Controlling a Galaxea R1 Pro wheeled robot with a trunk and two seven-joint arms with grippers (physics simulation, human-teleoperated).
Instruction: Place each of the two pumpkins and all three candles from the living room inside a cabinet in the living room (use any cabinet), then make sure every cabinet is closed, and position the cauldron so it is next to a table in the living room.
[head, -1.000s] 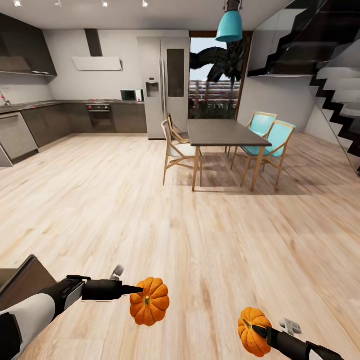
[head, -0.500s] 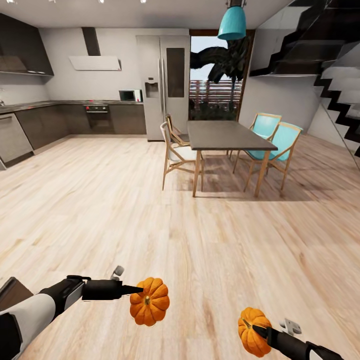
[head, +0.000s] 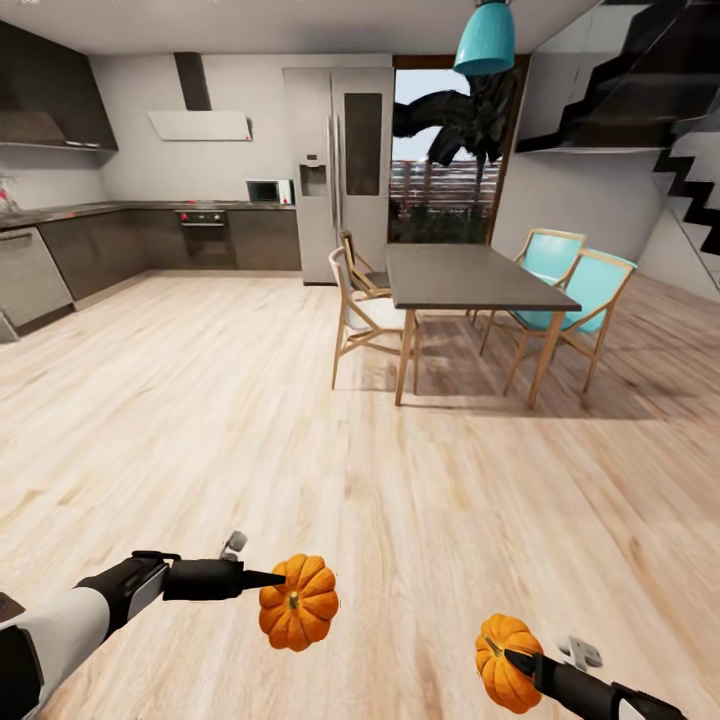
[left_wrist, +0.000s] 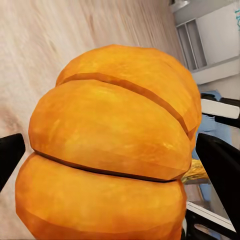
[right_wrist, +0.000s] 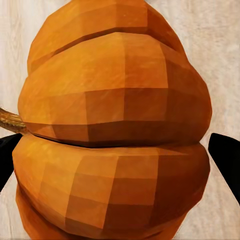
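Both arms carry a pumpkin above the wooden floor. My left gripper (head: 285, 590) is shut on one bright-orange ribbed pumpkin (head: 299, 603), its stem end facing the head camera; in the left wrist view that pumpkin (left_wrist: 110, 145) bulges between the dark fingers (left_wrist: 220, 160). My right gripper (head: 500, 655) is shut on the other pumpkin (head: 503, 662) at the lower right; close up, this pumpkin (right_wrist: 112, 130) shows its brown stem at one side. The candles, cabinet, cauldron and low table are out of view.
A dark dining table (head: 470, 277) with wooden and teal chairs (head: 590, 290) stands ahead to the right. Kitchen counters (head: 60, 255) and a steel fridge (head: 340, 170) line the far wall. Black stairs (head: 690, 170) rise at the right. Open wooden floor (head: 250, 420) lies ahead.
The whole view has swung left and moved forward, so the room has shifted right; the dark cabinet corner at lower left has left the picture. Both pumpkins stay held as before.
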